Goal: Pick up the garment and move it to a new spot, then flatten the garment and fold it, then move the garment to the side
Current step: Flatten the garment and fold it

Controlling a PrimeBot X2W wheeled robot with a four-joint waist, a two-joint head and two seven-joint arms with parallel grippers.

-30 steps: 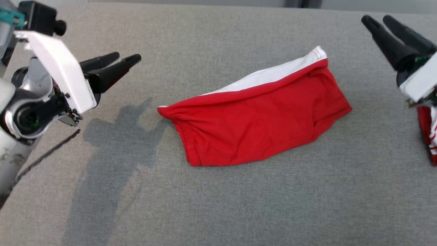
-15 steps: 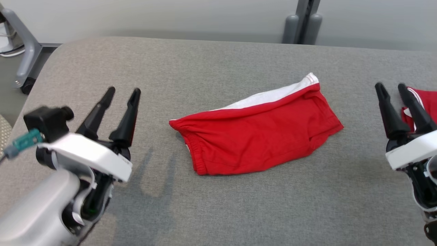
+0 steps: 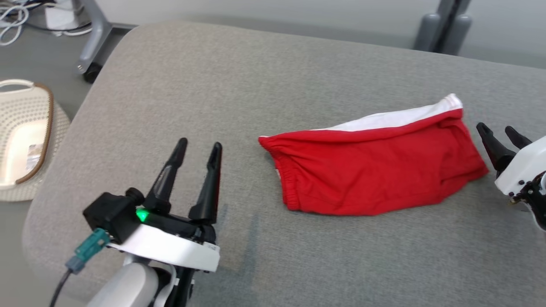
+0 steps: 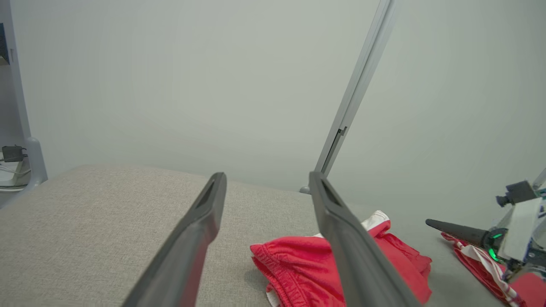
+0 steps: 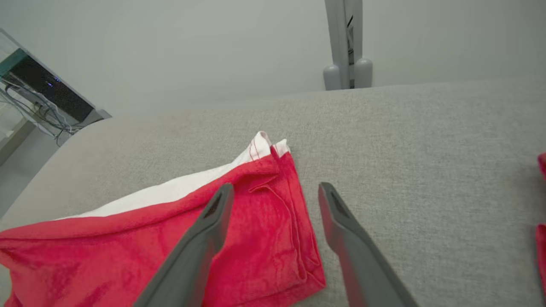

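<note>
Cushion [image 3: 256,85] bears garment [image 3: 375,170]; left end effector [image 3: 200,143], right end effector [image 3: 495,128] gape empty.

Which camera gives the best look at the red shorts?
The head view: the whole shorts lie in plain sight. In the left wrist view a finger crosses them; the right wrist view cuts off one end.
</note>
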